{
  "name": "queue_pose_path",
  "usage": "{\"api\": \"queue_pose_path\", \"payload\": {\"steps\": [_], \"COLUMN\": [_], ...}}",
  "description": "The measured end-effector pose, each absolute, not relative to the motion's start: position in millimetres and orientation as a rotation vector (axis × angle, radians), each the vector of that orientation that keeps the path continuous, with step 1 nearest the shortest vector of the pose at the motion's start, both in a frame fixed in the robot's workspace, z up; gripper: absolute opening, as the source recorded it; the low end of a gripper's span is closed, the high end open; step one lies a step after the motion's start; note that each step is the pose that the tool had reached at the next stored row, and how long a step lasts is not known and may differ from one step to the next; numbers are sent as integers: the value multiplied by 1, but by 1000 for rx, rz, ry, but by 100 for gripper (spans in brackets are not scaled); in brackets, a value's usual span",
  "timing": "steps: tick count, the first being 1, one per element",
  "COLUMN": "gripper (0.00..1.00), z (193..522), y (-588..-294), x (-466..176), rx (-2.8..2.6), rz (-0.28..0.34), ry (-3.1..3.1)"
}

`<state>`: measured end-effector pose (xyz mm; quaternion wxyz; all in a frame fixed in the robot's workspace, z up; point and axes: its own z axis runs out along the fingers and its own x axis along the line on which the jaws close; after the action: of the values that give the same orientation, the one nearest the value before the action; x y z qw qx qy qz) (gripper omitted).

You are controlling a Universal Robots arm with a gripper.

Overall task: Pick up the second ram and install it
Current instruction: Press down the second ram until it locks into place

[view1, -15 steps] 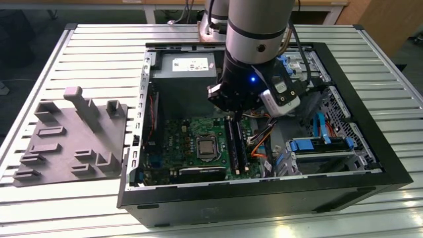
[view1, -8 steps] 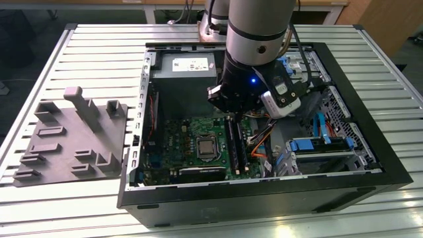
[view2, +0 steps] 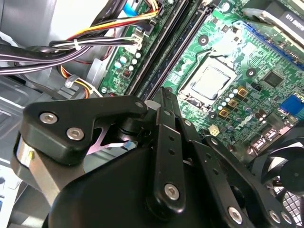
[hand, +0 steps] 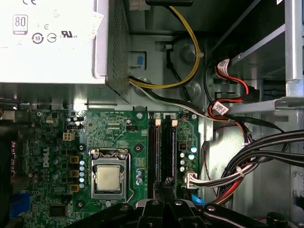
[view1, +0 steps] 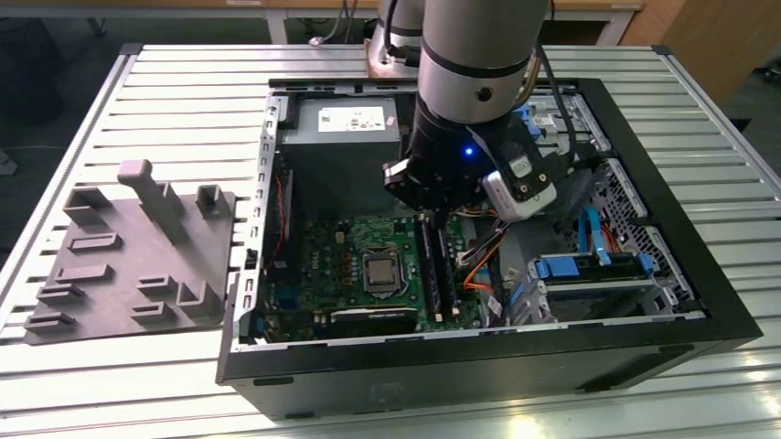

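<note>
My gripper (view1: pixel 423 212) hangs low inside the open computer case, over the far end of the two memory slots beside the processor socket (view1: pixel 382 273). In both wrist views its fingers (view2: pixel 163 95) are drawn together, so it is shut, with the tips (hand: pixel 166 183) in line with the slot farther from the socket. A long dark bar, which I take for the second ram (view1: pixel 427 265), stands along that slot line (hand: pixel 167 152). I cannot tell whether the fingers pinch it or rest on its top edge.
The grey moulded holder tray (view1: pixel 123 256) lies on the slatted table at the exterior view's left, with no stick in it. The power supply (view1: pixel 342 119) sits behind the motherboard (view1: pixel 320 261). Cable bundles (hand: pixel 247 156) and blue drive bays (view1: pixel 586 267) crowd the case's other side.
</note>
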<state>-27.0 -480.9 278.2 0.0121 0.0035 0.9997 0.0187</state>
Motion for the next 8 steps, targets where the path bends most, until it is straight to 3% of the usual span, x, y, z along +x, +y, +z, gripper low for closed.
{"api": "queue_pose_path", "payload": {"steps": [8], "gripper": [11], "z": [278], "y": [-484], "x": [-27], "rx": [11], "rz": [58], "ry": [3117]}}
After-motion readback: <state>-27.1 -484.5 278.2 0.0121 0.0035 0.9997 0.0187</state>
